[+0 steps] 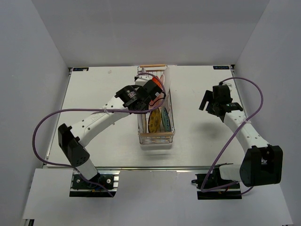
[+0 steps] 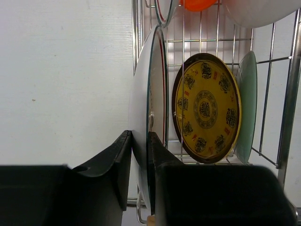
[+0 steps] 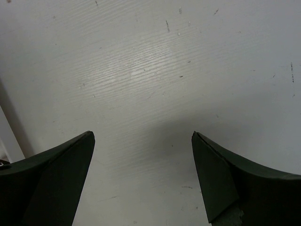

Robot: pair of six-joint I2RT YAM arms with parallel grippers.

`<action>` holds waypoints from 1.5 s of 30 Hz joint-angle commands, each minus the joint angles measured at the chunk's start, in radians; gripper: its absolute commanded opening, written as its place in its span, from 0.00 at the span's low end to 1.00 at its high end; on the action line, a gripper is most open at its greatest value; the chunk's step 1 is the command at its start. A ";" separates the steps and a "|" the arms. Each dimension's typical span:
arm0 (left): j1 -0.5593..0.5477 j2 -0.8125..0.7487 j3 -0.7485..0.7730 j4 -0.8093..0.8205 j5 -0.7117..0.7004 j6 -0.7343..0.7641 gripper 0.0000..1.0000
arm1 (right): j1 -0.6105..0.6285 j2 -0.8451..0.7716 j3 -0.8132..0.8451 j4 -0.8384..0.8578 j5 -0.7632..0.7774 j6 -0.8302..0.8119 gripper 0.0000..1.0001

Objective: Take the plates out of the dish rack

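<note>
The dish rack stands lengthwise at the table's middle, and its wires show in the left wrist view. Plates stand on edge in it. My left gripper is shut on the rim of a white plate with a teal rim; from above the gripper is over the rack's middle. Behind that plate stand a yellow patterned plate, a teal plate, an orange-red plate and a white one. My right gripper is open and empty over bare table, right of the rack.
The rack has a wooden handle at its far end and one at its near end. White walls enclose the table on three sides. Purple cables loop from both arms over the table.
</note>
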 commanded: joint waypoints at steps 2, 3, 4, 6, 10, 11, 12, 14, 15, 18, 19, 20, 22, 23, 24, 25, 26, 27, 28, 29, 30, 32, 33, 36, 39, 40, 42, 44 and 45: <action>-0.005 -0.019 0.091 -0.042 -0.043 -0.029 0.00 | -0.005 0.008 0.048 -0.007 -0.001 -0.014 0.89; -0.014 -0.019 0.096 -0.042 -0.043 -0.024 0.00 | 0.001 0.009 0.048 -0.009 -0.001 -0.014 0.89; -0.014 -0.021 0.102 -0.040 -0.042 -0.020 0.00 | -0.005 0.012 0.048 -0.010 -0.001 -0.014 0.89; -0.014 -0.021 0.114 -0.030 -0.032 -0.002 0.00 | -0.001 0.014 0.050 -0.012 -0.001 -0.014 0.89; -0.014 -0.033 0.134 -0.017 -0.014 0.026 0.00 | -0.004 0.017 0.051 -0.009 0.001 -0.020 0.89; -0.014 -0.037 0.143 -0.025 -0.023 0.025 0.00 | -0.005 0.017 0.051 -0.012 0.001 -0.020 0.89; -0.014 -0.040 0.151 -0.028 -0.029 0.022 0.00 | 0.001 0.017 0.051 -0.012 0.002 -0.019 0.89; -0.014 -0.066 0.150 -0.031 -0.051 0.023 0.00 | -0.004 0.018 0.051 -0.012 0.006 -0.020 0.89; -0.014 -0.077 0.145 -0.033 -0.060 0.022 0.00 | -0.001 0.022 0.051 -0.011 0.006 -0.020 0.89; -0.014 -0.119 0.145 -0.033 -0.101 0.022 0.00 | -0.002 0.028 0.057 -0.015 0.007 -0.020 0.89; -0.014 -0.128 0.150 -0.033 -0.112 0.023 0.00 | -0.002 0.031 0.057 -0.017 0.006 -0.019 0.89; -0.014 -0.151 0.150 -0.020 -0.115 0.031 0.00 | -0.002 0.031 0.059 -0.018 0.006 -0.020 0.89; -0.014 -0.174 0.148 0.004 -0.123 0.040 0.00 | -0.005 0.029 0.059 -0.020 0.009 -0.019 0.89; -0.014 -0.200 0.148 0.010 -0.127 0.045 0.00 | -0.002 0.031 0.060 -0.020 0.010 -0.020 0.89; -0.014 -0.209 0.148 0.016 -0.132 0.048 0.00 | -0.002 0.029 0.059 -0.020 0.010 -0.020 0.89; -0.014 -0.220 0.150 0.020 -0.141 0.049 0.00 | -0.002 0.028 0.060 -0.021 0.013 -0.019 0.89; -0.014 -0.241 0.147 0.024 -0.166 0.045 0.00 | -0.002 0.028 0.059 -0.018 0.012 -0.019 0.89; -0.014 -0.251 0.145 0.024 -0.179 0.040 0.00 | -0.002 0.028 0.060 -0.020 0.013 -0.022 0.89; -0.005 -0.258 0.145 0.026 -0.187 0.035 0.00 | 0.001 0.028 0.060 -0.020 0.012 -0.020 0.89; -0.005 -0.267 0.143 0.027 -0.201 0.031 0.00 | -0.002 0.026 0.060 -0.020 0.015 -0.020 0.89; 0.004 -0.284 0.140 0.029 -0.207 0.026 0.00 | -0.002 0.028 0.059 -0.020 0.015 -0.020 0.89; 0.004 -0.307 0.119 0.044 -0.262 0.000 0.00 | -0.001 0.028 0.060 -0.020 0.016 -0.022 0.89; 0.004 -0.335 0.107 0.053 -0.279 -0.007 0.00 | -0.002 0.028 0.060 -0.021 0.016 -0.022 0.89; 0.004 -0.392 0.035 0.114 -0.318 -0.035 0.00 | -0.005 0.022 0.059 -0.020 0.018 -0.019 0.89; 0.013 -0.427 -0.056 0.162 -0.377 -0.060 0.00 | -0.002 0.022 0.056 -0.015 0.019 -0.023 0.89; 0.013 -0.441 -0.074 0.183 -0.400 -0.075 0.00 | -0.004 0.023 0.056 -0.015 0.016 -0.023 0.89; 0.022 -0.445 -0.094 0.199 -0.448 -0.089 0.00 | -0.004 0.023 0.056 -0.015 0.013 -0.023 0.89; 0.036 -0.462 -0.108 0.234 -0.463 -0.078 0.00 | -0.002 0.022 0.053 -0.012 0.010 -0.020 0.89; 0.048 -0.473 -0.142 0.275 -0.512 -0.081 0.00 | -0.002 0.022 0.053 -0.012 0.010 -0.022 0.89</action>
